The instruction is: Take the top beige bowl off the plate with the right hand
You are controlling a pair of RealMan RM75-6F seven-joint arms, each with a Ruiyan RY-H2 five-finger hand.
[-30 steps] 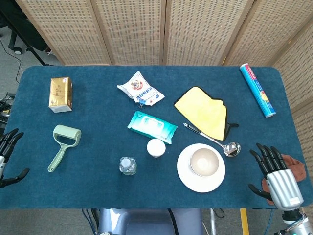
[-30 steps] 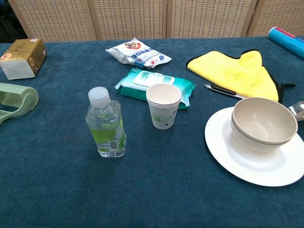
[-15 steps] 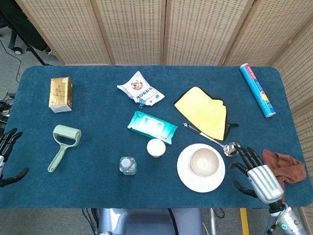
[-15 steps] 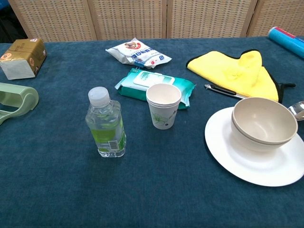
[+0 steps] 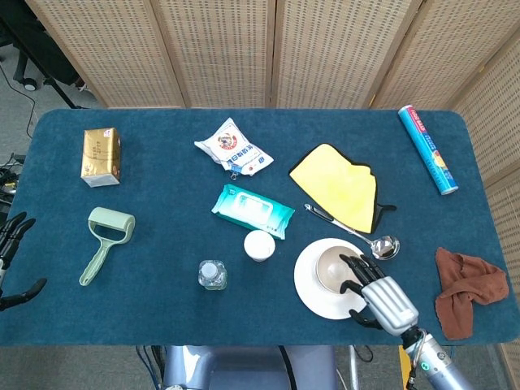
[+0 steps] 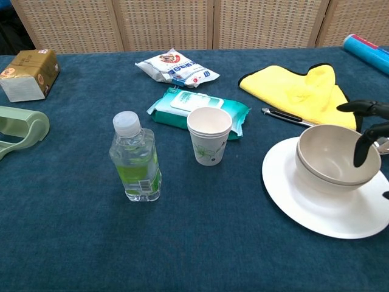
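1. While sitting stacked on the round white plate, the top beige bowl is lying just left of the right hand.
2. That hand is hovering with fingers spread, empty, reaching over the bowl's right rim.
3. Far left of the plate, the left hand is idling, spread and empty.

Bright even light, soft shadows, sharp
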